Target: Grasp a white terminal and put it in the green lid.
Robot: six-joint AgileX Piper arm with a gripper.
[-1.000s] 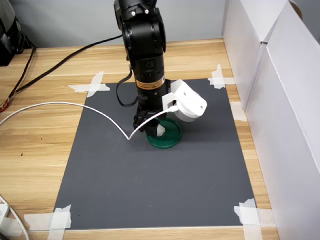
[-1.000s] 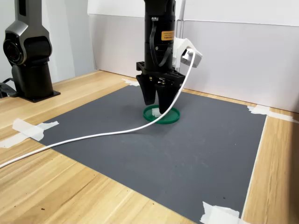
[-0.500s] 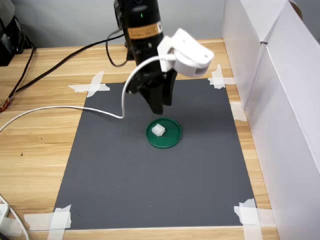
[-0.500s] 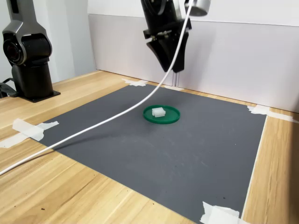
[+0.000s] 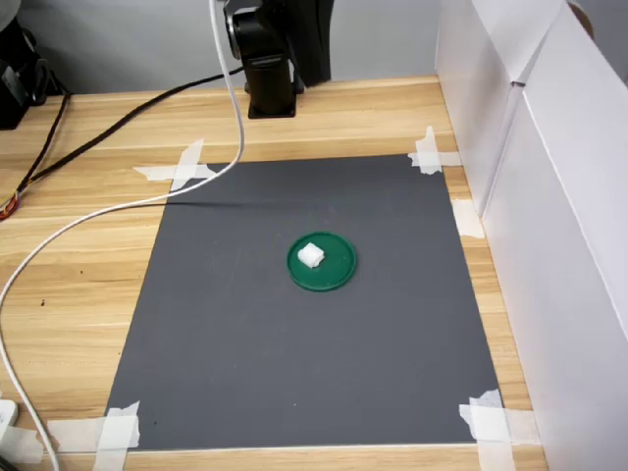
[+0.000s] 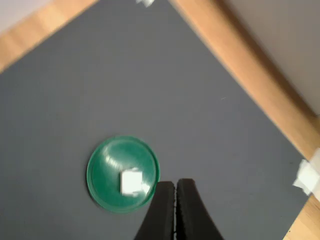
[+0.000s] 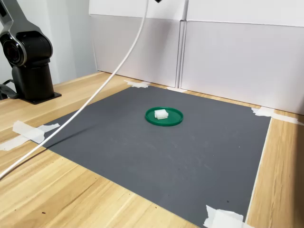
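white terminal (image 5: 311, 256) lying inside the green lid (image 5: 334, 276), left of centre in the first exterior view, near the middle of the dark grey mat (image 5: 294, 363) taped to the wooden worktop (image 5: 78, 294). hand (image 6: 175, 200) high above, fingers pressed together, gripping nothing. white cable (image 7: 90, 102) trailing across the mat's left corner in the second exterior view.

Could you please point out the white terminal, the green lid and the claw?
white terminal (image 5: 311, 255), first exterior view, its top face.
green lid (image 5: 339, 271), first exterior view, bare inner floor.
claw (image 6: 175, 186), wrist view, between its tips.
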